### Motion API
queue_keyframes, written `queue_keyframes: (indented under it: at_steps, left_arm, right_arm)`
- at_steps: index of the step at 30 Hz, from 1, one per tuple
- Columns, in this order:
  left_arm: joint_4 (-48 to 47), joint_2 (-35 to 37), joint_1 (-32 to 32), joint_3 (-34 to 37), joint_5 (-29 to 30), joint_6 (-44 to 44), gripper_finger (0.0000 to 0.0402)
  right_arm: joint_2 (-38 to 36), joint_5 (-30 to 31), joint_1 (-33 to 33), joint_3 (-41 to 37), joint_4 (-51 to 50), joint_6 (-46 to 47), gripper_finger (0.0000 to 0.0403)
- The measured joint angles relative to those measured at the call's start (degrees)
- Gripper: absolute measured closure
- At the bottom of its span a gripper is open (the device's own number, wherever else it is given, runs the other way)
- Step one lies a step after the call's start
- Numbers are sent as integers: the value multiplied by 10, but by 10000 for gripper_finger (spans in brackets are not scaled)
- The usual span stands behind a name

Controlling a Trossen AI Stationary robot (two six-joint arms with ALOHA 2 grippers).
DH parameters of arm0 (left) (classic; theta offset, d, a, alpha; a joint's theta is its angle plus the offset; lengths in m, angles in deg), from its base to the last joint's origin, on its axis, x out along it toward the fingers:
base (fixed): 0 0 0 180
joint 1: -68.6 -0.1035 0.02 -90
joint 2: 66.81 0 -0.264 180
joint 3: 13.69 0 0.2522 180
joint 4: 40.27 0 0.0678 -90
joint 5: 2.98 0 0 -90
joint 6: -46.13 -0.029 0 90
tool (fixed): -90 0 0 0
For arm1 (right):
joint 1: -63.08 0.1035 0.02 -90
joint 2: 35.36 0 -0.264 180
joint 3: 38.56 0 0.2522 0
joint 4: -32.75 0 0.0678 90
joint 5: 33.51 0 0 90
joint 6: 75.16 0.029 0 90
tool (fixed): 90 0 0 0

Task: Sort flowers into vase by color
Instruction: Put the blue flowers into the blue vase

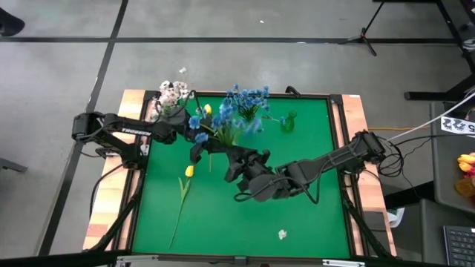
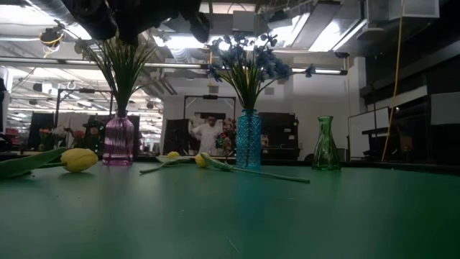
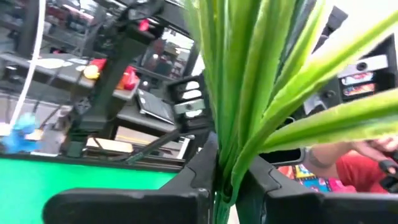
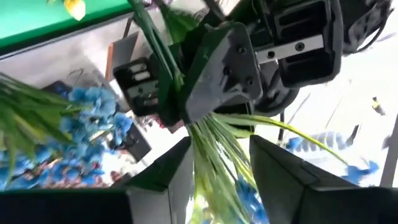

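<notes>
My left gripper [image 1: 210,147] is shut on a leafy green flower stalk [image 3: 249,93] and holds it above the table's middle. Blue blossoms [image 4: 252,193] show past its leaves. My right gripper [image 1: 236,159] is open, one finger on each side of the same leaf bundle [image 4: 214,155]. A blue vase [image 2: 248,147] with blue blooms [image 1: 241,107], a pink vase [image 2: 118,138] with white sprays [image 1: 172,93] and a green vase [image 1: 288,122] stand along the far edge. A yellow tulip [image 1: 189,171] lies flat on the mat. Other yellow tulips [image 2: 201,160] lie near the vases. My left gripper pinches the bunched base of the stalk's green leaves [image 3: 225,177] between its two fingers [image 3: 196,171]. The leaves fan out beyond the fingertips toward my right gripper. The stalk is lifted clear of the table.
A small white scrap [image 1: 282,234] lies on the green mat near the table's near edge. A raised black rim [image 1: 349,119] frames the mat. In the low view the near half of the mat [image 2: 237,216] is bare.
</notes>
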Motion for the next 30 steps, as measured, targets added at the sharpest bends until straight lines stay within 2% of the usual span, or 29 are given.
queue_keyframes:
  at_steps: [4,8,13,18,22,24,26,30]
  left_arm:
    - [-1,0,-16,0,16,3,380]
    - [-7,0,-20,0,78,-31,383]
    - [-50,0,-5,0,202,-102,380]
    - [-65,0,33,0,371,-184,387]
    - [-32,0,74,0,507,-281,385]
    - [-9,0,91,0,555,-324,385]
    - [17,-3,103,0,579,-352,387]
    - [80,-33,114,0,591,-389,389]
  right_arm:
    - [-2,42,7,0,-17,44,245]
    - [-11,111,14,0,-68,119,245]
    - [-32,204,39,0,-205,267,245]
    - [-61,259,81,0,-320,444,245]
    - [-85,261,116,0,-364,546,245]
    - [-95,261,130,0,-372,580,245]
    - [-101,261,143,0,-375,602,245]
    - [-107,261,163,0,-375,615,245]
